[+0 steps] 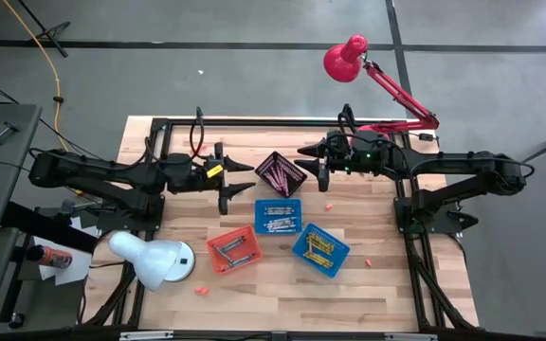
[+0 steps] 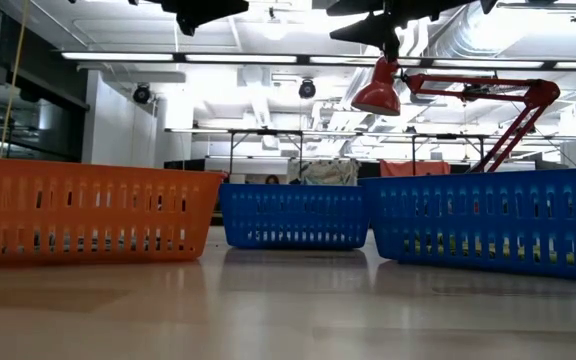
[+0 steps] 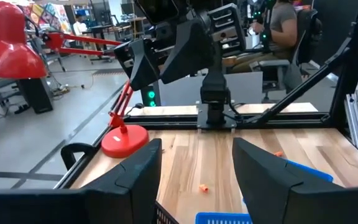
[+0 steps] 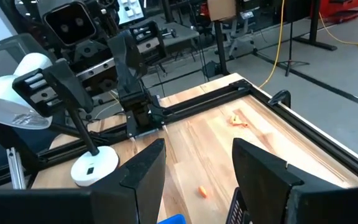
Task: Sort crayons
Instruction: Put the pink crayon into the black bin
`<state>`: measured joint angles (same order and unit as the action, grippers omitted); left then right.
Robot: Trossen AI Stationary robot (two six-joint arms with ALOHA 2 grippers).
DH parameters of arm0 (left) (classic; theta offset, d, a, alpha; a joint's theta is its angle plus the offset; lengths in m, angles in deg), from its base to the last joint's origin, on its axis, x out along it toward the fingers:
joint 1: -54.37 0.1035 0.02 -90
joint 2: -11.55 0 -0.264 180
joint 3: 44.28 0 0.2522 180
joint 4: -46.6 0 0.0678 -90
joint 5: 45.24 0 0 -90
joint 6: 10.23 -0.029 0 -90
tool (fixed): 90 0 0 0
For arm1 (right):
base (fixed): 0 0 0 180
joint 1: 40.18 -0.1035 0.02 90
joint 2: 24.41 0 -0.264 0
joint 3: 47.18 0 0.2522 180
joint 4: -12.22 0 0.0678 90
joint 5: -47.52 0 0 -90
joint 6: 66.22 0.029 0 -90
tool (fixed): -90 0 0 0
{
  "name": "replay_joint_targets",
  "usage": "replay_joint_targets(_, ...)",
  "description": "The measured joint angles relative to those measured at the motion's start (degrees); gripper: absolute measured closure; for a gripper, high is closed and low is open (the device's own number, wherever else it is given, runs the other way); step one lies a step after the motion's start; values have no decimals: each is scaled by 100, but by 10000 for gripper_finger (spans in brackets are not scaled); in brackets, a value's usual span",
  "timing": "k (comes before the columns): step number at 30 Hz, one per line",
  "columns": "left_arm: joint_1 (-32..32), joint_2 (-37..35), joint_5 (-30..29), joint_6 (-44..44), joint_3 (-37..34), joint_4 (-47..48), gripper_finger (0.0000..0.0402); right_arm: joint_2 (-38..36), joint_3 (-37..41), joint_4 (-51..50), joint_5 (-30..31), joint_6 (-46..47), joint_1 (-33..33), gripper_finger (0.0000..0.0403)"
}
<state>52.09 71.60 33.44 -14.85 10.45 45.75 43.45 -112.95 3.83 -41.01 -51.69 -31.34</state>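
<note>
Pink and red crayons [image 1: 279, 173] lie in a black basket [image 1: 295, 165] at mid-table. More crayons lie in two blue baskets [image 1: 279, 216] [image 1: 320, 249] and an orange basket [image 1: 234, 248]. Loose orange crayons rest flat on the wood [image 1: 330, 205] [image 1: 369, 262] [image 1: 201, 289]; the left wrist view shows one [image 3: 204, 186]. My left gripper [image 1: 245, 180] [image 3: 197, 155] hangs open, level, left of the black basket. On that basket's right, my right gripper [image 1: 303, 163] [image 4: 197, 155] is open too. Both are well above the table with nothing between the fingers.
A red desk lamp stands on its base [image 1: 377, 131] at the far right, its head [image 1: 345, 59] beyond the far edge. A white lamp [image 1: 154, 258] stands near left. Black frame rails [image 1: 410, 237] line the table's sides. Bare wood lies along the near edge.
</note>
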Motion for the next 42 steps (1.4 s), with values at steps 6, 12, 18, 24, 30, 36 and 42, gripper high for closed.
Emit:
replay_joint_targets(6, 0, 0, 0, -5, 0, -2, 216, 0, 0, 0, 0, 61, 0, 222)
replay_joint_targets(12, 0, 0, 0, -6, 0, 0, 216, 0, 0, -3, 0, 81, 0, 222)
replay_joint_targets(18, 0, 2, 0, -7, 0, 37, 216, 0, -143, -999, 295, 855, 259, 222)
replay_joint_targets(24, 0, 2, -159, 4, 0, 246, 216, -2, -520, -3629, 442, 1258, 884, 222)
replay_joint_targets(30, 0, 4, -299, 4, 0, 396, 216, 188, -527, -5723, 518, 1247, 1486, 222)
replay_joint_targets(36, 0, 4, -299, 333, 0, 411, 216, 658, -212, -6287, 605, 1072, 2030, 222)
replay_joint_targets(42, 0, 4, -299, 451, 0, 409, 216, 1177, 525, -5795, 388, 352, 2792, 222)
